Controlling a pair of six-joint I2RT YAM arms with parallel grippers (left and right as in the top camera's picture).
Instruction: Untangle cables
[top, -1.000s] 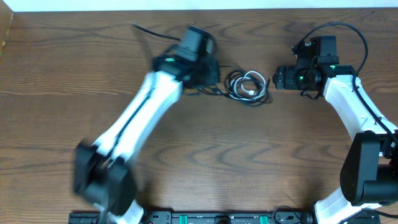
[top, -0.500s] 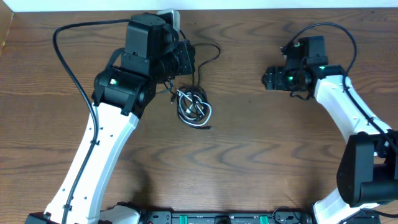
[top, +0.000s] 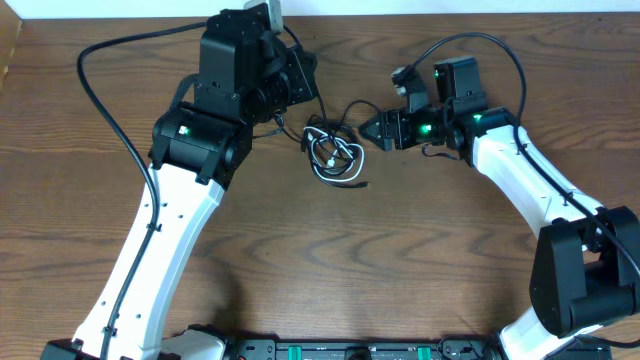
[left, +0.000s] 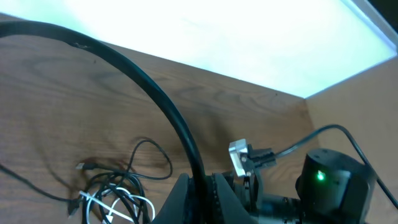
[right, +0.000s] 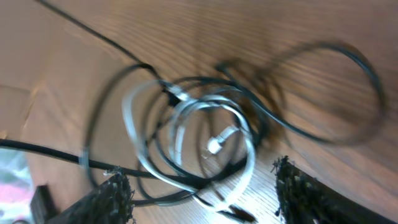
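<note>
View one, overhead. Shows the cables (top: 335, 158) as one loose coil of black and white cords hanging above the wooden tabletop (top: 420, 260) from the left gripper, about midway between the left and right edges. Shows one thin black strand looping out of the coil toward the far edge. Places the left gripper (top: 305, 82) just left of the coil and nearer the far edge, fingers clenched, a strand caught between them. Places the right gripper (top: 372, 128) just right of the coil, fingers spread apart and pointed at it.

View two, left wrist. Shows the clenched fingers (left: 230, 202) at the bottom edge of the frame, partly covered by a thick black cable of the bundle, held in them and arcing across. Shows the cables (left: 115, 196) hanging above the tabletop at lower left, a thin black loop standing out from the coil. Gives a clear sign of contact between fingers and cords.

View three, right wrist; blurred. Shows the right gripper (right: 208, 196) released, one fingertip at each lower corner. Shows the cables (right: 186, 118) hanging in the air between and just ahead of the fingertips: white cord coiled at the centre with a small plug end (right: 214, 146), black cords around it, one wide black loop reaching right.
</note>
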